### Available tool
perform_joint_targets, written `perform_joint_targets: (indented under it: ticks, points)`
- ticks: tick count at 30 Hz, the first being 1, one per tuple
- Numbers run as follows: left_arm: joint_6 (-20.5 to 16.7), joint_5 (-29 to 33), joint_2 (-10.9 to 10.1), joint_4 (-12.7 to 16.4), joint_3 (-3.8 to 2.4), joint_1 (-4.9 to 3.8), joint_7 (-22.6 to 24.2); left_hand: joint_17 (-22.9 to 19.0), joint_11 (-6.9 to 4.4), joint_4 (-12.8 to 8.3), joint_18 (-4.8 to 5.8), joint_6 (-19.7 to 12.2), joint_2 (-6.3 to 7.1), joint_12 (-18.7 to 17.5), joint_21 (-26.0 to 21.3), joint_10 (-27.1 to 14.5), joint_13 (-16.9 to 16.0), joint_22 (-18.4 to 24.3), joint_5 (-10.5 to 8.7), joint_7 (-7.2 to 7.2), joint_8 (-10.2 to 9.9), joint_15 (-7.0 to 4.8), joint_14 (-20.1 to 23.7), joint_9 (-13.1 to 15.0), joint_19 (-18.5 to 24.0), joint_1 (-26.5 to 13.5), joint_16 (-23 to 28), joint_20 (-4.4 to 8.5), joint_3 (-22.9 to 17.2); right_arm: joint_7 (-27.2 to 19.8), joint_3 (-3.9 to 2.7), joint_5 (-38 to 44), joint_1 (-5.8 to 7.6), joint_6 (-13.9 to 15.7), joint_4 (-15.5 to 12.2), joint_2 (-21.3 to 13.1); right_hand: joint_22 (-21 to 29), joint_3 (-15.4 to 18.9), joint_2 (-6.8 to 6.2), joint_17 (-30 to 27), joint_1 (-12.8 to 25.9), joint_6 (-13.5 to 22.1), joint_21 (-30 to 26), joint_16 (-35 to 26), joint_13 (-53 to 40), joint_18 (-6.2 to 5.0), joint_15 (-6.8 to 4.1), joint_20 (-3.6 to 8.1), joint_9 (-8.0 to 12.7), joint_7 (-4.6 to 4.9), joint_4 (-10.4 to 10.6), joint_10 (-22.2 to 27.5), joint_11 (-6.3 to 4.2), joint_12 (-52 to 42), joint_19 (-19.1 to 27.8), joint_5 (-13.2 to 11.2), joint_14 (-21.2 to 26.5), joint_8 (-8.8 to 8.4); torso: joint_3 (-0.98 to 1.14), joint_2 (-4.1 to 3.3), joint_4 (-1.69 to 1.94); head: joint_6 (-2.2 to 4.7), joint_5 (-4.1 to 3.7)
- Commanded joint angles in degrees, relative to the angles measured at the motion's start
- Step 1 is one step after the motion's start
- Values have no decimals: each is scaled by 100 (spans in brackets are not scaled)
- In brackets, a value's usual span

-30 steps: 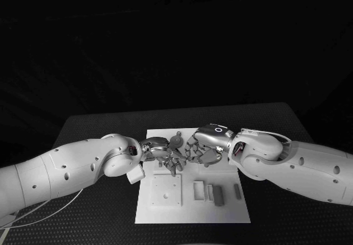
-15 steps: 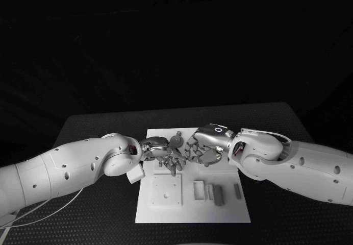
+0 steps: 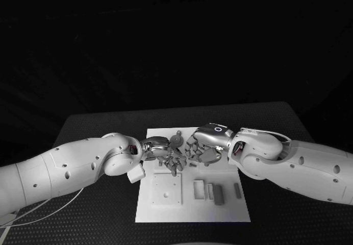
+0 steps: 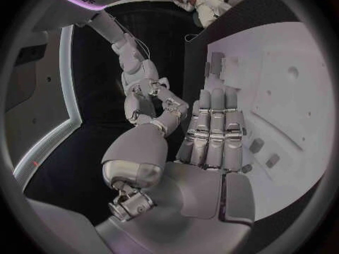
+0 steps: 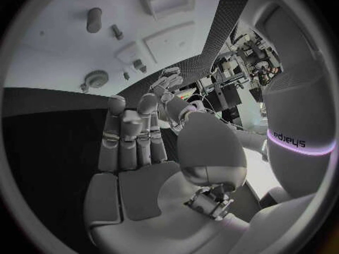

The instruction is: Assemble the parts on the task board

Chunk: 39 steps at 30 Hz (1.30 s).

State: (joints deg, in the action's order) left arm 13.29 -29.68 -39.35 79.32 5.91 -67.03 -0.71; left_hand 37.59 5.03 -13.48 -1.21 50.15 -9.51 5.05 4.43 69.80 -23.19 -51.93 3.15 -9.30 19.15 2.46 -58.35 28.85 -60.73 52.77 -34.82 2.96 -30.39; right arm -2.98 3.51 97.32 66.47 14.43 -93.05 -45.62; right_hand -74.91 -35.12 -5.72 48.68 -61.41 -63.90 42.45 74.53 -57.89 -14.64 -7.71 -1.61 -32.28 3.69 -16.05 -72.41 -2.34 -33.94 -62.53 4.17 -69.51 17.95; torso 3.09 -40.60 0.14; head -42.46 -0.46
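The white task board (image 3: 193,209) lies in the middle of the black table. My left hand (image 3: 166,154) and right hand (image 3: 204,148) meet over its far half, fingertips close together. In the left wrist view my left hand (image 4: 212,144) has its fingers stretched flat over the board (image 4: 296,101), holding nothing, with small parts (image 4: 271,161) beside the fingertips. The right wrist view shows my right hand (image 5: 134,138) with its fingers partly curled, empty above the board (image 5: 50,45). A round part (image 5: 95,79) and small pieces (image 5: 138,66) lie past its fingers.
On the board's near half lie a square plate (image 3: 167,190), two open white boxes and two grey bars (image 3: 218,195). A short cylinder (image 5: 94,19) stands further along the board. Black table (image 3: 294,219) surrounds the board on all sides.
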Motion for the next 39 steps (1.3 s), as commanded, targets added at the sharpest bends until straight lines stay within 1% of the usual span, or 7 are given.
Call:
perform_joint_targets:
  ticks: [1,7,19,26,30,32,39]
  points:
    - [47,46,17,19,-1,-5,24,21,-13,-68,-28,47,-21,19,23,53,-15,-16,-33,1,34,0,-51,12,-45,62,32,14,-20,-47,-3,7,0,-67,-6,8,-109,12,53,-6,-5,-3,17,29,8,-36,-42,-7,4,-1,-30,-44,-7,20,-26,20,16,-15,1,0,-3,-1,0]
    - [-73,44,6,23,-1,-5,-7,85,-69,-198,-15,205,-39,75,40,185,-70,-48,-29,79,160,-30,-129,100,-70,145,27,34,-100,-41,-3,3,0,-71,-6,2,-109,13,54,-6,-6,-3,17,29,8,-36,-42,-8,3,-1,-31,-44,-7,20,-26,20,16,-15,1,-1,-1,-5,3]
    - [-34,18,-22,2,-1,-5,-32,117,-81,-211,-6,227,-40,84,44,215,-90,-58,-29,93,186,-43,-159,130,-79,150,25,45,-119,121,-3,3,0,-135,120,-18,-110,19,28,-6,-11,11,15,27,11,-36,-43,-8,3,5,-39,-35,-3,30,-20,19,26,-23,1,1,-3,1,2]
    - [-56,19,-65,-25,-1,-5,-34,125,-82,-211,-2,226,-32,83,44,217,-93,-60,-29,94,188,-44,-161,135,-80,144,27,46,-118,667,-1,227,4,-350,408,117,-94,63,-302,-44,157,581,-69,-66,6,-36,105,-58,104,216,98,170,180,113,95,23,184,-332,-4,-2,-2,6,9]
    - [-80,23,-84,-45,-1,-6,-52,129,-82,-210,0,224,-25,83,44,218,-95,-62,-28,94,188,-44,-162,138,-80,139,29,48,-117,1006,10,547,4,-611,629,319,-107,82,-604,-24,297,794,-86,-31,-55,-36,178,-91,150,295,294,246,247,66,142,23,238,-445,1,-1,2,0,17]
    - [-81,23,-90,-52,0,-6,-50,133,-82,-213,1,220,-18,82,43,218,-97,-63,-27,94,187,-45,-163,140,-80,139,31,49,-118,1154,83,727,3,-682,761,456,-127,110,-725,21,345,851,-63,51,-145,-36,199,-95,167,312,398,287,273,-34,151,14,262,-473,0,-2,6,3,17]
    - [-76,23,-102,-57,0,-6,-48,138,-81,-215,2,216,-12,81,43,218,-99,-64,-26,93,187,-46,-164,142,-80,140,33,52,-122,1364,205,1000,-66,-728,935,681,-140,237,-820,241,223,896,164,551,-778,-36,229,-48,204,338,519,596,295,-857,164,15,370,-476,5,-2,4,-5,30]
